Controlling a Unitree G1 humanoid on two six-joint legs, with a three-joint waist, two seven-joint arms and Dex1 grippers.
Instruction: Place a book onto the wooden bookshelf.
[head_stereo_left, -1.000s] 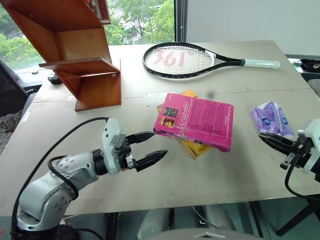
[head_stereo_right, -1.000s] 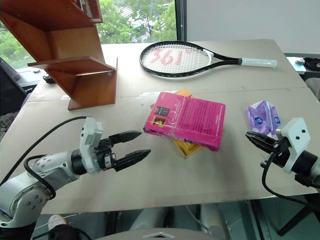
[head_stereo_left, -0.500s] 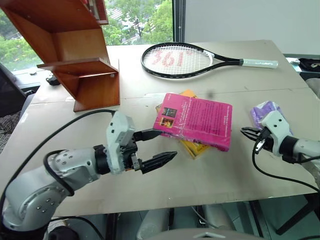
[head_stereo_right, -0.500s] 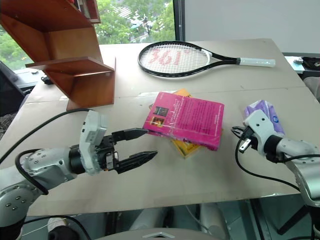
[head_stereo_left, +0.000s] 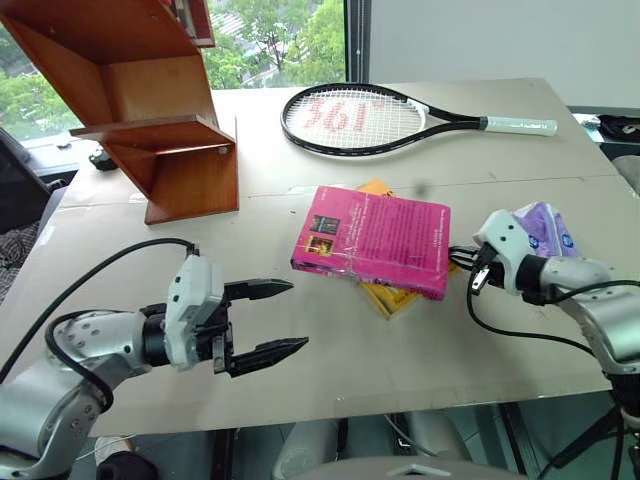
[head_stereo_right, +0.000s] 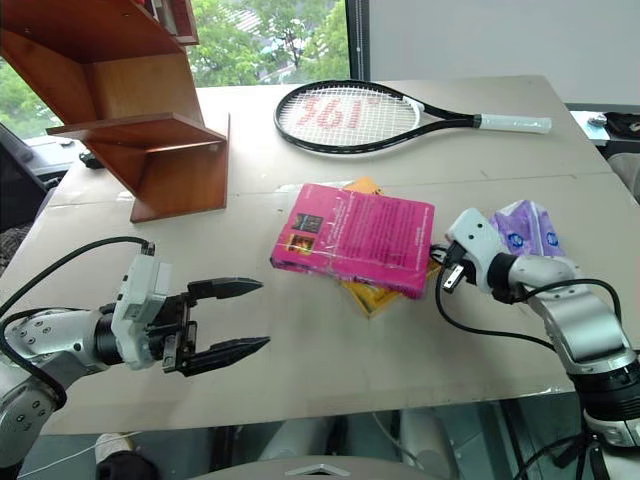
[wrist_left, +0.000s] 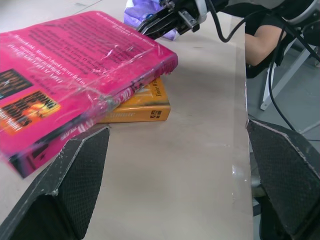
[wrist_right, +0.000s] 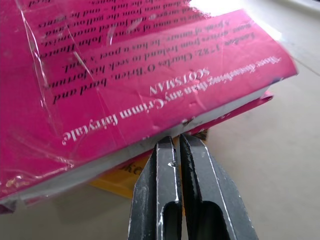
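Book (head_stereo_left: 375, 241) — thick magenta-pink paperback, cover up, wrapped in clear film, with small dark picture squares at 1 end and fine text across the rest. It lies flat near the middle of the tabletop (head_stereo_left: 330, 390), resting on top of a yellow-orange book (head_stereo_left: 392, 296) whose corners stick out from under it on the near and far sides.

Wooden bookshelf (head_stereo_left: 150, 110) — reddish-brown, slanted side panels, flat shelves; stands on the tabletop well apart from the book, toward the far left corner.

Left end effector (head_stereo_left: 268, 320) — 2 black fingers spread wide, nothing between them; it sits near the book's left end, on the near side, not touching it. The left wrist view looks between the fingers (wrist_left: 75, 185) at the book's spine end and the yellow-orange book beneath.

Right end effector (wrist_right: 179, 145) — fingers pressed together, holding nothing; the tips sit right at the book's right edge, at the level of the page block where it overhangs the yellow-orange book. Whether they touch the pages cannot be told.

Tennis racket (head_stereo_left: 360, 118) — black frame, white grip, red print on the strings; lies beyond the book, toward the far edge.

Purple packet (head_stereo_left: 545, 228) — soft pack, just right of the book, behind the right end effector.
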